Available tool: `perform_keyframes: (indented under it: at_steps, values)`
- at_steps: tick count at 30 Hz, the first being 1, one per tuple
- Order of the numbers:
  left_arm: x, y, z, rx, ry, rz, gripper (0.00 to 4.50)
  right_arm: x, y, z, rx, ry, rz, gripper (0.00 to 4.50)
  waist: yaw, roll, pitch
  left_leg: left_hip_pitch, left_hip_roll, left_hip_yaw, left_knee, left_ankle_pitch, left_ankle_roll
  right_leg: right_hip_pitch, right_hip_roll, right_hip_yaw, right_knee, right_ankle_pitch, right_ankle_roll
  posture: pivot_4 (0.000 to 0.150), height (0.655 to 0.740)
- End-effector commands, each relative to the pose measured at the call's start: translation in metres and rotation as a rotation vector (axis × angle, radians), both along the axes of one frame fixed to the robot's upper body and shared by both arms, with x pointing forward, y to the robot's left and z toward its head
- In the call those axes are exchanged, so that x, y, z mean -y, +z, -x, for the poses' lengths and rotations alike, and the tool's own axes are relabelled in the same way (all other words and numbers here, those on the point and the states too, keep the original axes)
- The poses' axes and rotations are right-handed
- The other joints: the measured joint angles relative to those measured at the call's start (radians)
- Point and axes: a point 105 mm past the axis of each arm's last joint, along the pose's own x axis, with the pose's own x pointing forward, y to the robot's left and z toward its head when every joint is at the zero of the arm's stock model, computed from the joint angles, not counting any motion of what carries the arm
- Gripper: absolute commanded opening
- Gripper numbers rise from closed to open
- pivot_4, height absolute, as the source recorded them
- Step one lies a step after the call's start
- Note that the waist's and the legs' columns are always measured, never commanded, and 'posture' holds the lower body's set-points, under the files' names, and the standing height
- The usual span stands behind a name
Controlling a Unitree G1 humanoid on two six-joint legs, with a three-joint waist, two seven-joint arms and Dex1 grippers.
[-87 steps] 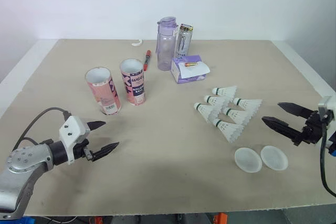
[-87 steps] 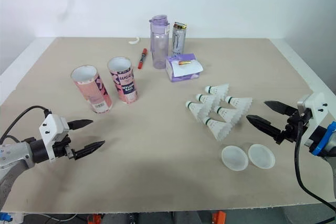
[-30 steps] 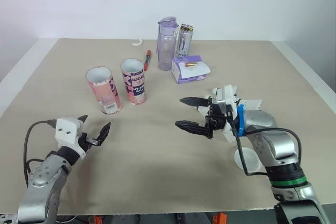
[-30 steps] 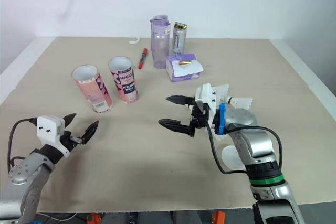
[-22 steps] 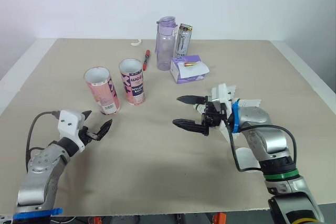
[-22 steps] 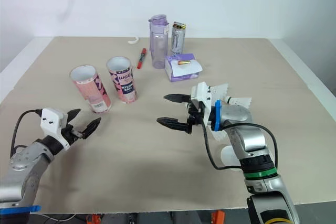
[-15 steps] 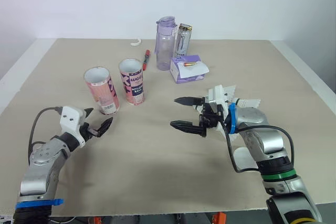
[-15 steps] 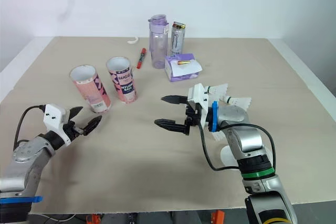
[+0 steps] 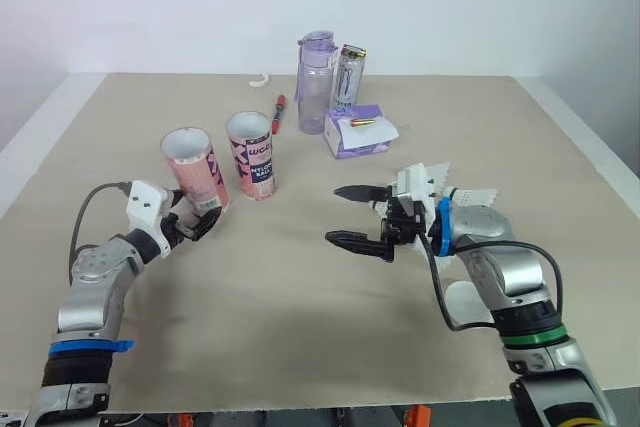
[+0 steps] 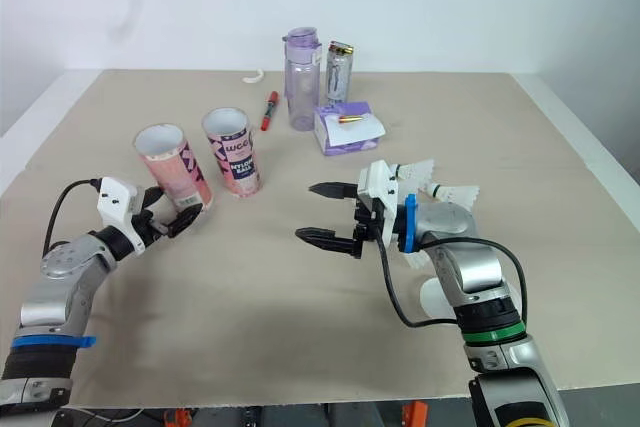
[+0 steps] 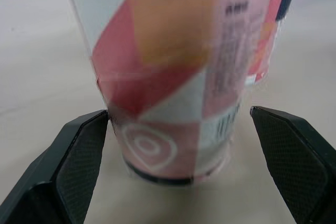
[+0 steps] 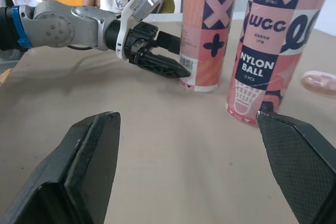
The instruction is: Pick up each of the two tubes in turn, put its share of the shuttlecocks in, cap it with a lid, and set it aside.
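Observation:
Two pink open-topped tubes stand upright at the left-middle of the table, the left tube [image 9: 193,169] and the right tube [image 9: 252,155]. My left gripper [image 9: 197,215] is open and low, its fingers [image 11: 79,150] on either side of the left tube's base [image 11: 173,82]. My right gripper [image 9: 333,214] hangs open over the table's middle, holding nothing and pointing at the tubes [image 12: 207,35]. Behind my right arm lie white shuttlecocks [image 9: 478,196], partly hidden. A clear lid [image 9: 462,299] peeks out beside that forearm.
At the back stand a purple bottle [image 9: 318,82] and a can [image 9: 350,77], with a purple box [image 9: 358,133] in front of them. A red pen [image 9: 281,114] lies behind the tubes. The tabletop [image 9: 300,327] is bare between my arms.
My left gripper has moved forward from the near left up to the left tube's base. The right arm swung from the right edge to the middle, then held nearly still.

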Motion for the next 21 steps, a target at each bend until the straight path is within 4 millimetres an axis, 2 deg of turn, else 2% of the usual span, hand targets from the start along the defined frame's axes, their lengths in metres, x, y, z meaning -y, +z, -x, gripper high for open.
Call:
perform_keyframes:
  at_steps: [1,9,21]
  values:
    - [-0.002,0.008,-0.006,0.021,-0.027,-0.010,4.50,0.003,0.016,0.003,0.065,0.000,-0.013,4.43,0.000,0.000,0.000,0.000,0.000,0.000,0.000,0.000,0.000,0.000,0.000,0.000,0.000,0.000,0.000,0.150,0.7400]
    - [-0.005,0.006,-0.021,-0.012,-0.049,0.012,4.50,0.007,0.016,0.005,0.069,-0.009,-0.001,4.43,0.000,0.000,0.000,-0.001,0.000,-0.001,0.000,0.000,0.000,0.000,0.000,0.000,0.000,0.000,0.000,0.150,0.7400]
    - [0.011,0.006,-0.034,0.026,-0.165,-0.024,4.50,0.014,0.018,0.007,0.074,-0.035,0.012,4.43,0.001,0.000,0.000,-0.002,-0.001,-0.002,0.000,0.000,0.000,0.000,0.000,0.000,0.000,0.000,0.000,0.150,0.7400]
